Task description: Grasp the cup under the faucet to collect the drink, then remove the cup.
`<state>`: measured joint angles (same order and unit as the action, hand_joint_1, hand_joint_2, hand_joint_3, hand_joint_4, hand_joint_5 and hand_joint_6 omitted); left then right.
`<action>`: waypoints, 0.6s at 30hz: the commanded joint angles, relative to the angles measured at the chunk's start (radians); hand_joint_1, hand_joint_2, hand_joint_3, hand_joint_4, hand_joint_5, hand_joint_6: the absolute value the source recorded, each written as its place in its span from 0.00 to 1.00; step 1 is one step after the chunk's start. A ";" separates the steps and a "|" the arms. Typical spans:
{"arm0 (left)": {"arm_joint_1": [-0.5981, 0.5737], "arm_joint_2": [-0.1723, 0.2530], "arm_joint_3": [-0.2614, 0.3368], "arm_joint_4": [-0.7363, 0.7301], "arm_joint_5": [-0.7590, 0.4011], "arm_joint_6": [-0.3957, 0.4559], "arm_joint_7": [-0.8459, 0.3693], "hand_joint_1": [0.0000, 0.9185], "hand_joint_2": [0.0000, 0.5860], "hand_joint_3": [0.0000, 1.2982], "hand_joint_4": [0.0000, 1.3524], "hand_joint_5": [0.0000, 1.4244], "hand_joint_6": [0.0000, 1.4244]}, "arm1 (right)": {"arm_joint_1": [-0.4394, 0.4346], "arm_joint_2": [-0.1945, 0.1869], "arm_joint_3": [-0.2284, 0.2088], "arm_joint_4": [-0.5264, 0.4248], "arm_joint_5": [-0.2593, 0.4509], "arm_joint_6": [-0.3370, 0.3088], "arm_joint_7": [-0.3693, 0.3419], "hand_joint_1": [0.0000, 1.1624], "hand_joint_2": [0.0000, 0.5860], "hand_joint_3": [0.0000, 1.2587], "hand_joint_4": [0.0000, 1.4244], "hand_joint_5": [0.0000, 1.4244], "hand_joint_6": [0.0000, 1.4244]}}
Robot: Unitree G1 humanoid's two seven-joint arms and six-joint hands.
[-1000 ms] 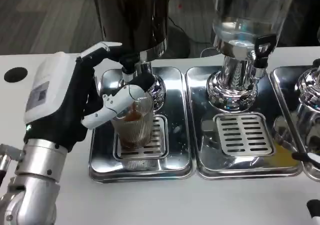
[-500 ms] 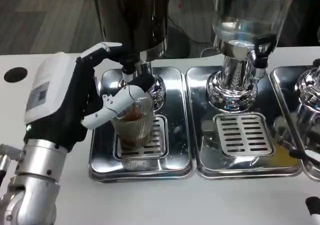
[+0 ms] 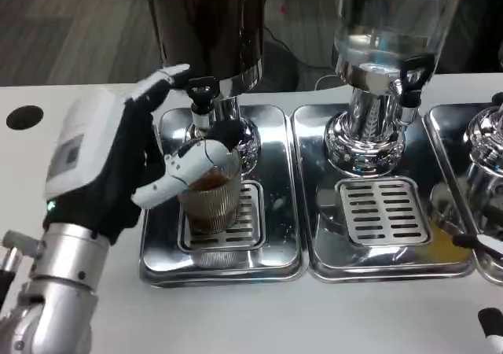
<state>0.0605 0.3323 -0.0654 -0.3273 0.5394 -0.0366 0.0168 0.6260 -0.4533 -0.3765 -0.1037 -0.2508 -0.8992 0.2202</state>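
A ribbed clear glass cup (image 3: 211, 203) stands on the slotted grate of the left steel drip tray (image 3: 277, 173), right below the black faucet (image 3: 202, 94) of the dark drink dispenser (image 3: 208, 23). Brown drink lies in the cup. My left hand (image 3: 110, 165) is at the faucet's handle, its thumb hiding part of the cup's rim. One finger reaches up beside the faucet. Only two black-tipped white fingers of my right hand (image 3: 491, 321) show at the lower right edge.
A clear-tank dispenser (image 3: 385, 23) stands over a second drip tray (image 3: 377, 271) in the middle. Part of a third dispenser (image 3: 487, 134) is at the right edge. A black round hole (image 3: 23, 116) sits in the white table at far left. The table's front strip is bare.
My left hand and forearm have barely moved, still at the faucet's handle. The faucet's black handle now shows more plainly above my fingers.
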 commanded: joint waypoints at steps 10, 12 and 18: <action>0.027 -0.019 0.056 0.008 -0.038 -0.072 0.043 0.00 0.08 0.09 0.02 0.67 0.84 | -0.003 -0.015 0.020 0.010 0.024 0.014 -0.001 0.39 0.80 0.15 0.00 0.00 0.00; 0.038 -0.014 0.063 -0.005 -0.025 -0.073 0.045 0.00 0.08 0.11 0.05 0.47 0.76 | -0.004 -0.018 0.021 0.010 0.035 0.018 0.002 0.39 0.80 0.15 0.00 0.00 0.00; 0.092 0.016 0.083 -0.047 0.065 -0.062 0.051 0.00 0.06 0.20 0.14 0.23 0.48 | -0.014 -0.039 0.050 0.012 0.117 0.063 0.033 0.38 0.76 0.15 0.00 0.00 0.00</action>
<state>0.1250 0.3308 0.0000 -0.3512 0.5665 -0.0984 0.0536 0.6210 -0.4771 -0.3404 -0.0907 -0.1742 -0.8591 0.2341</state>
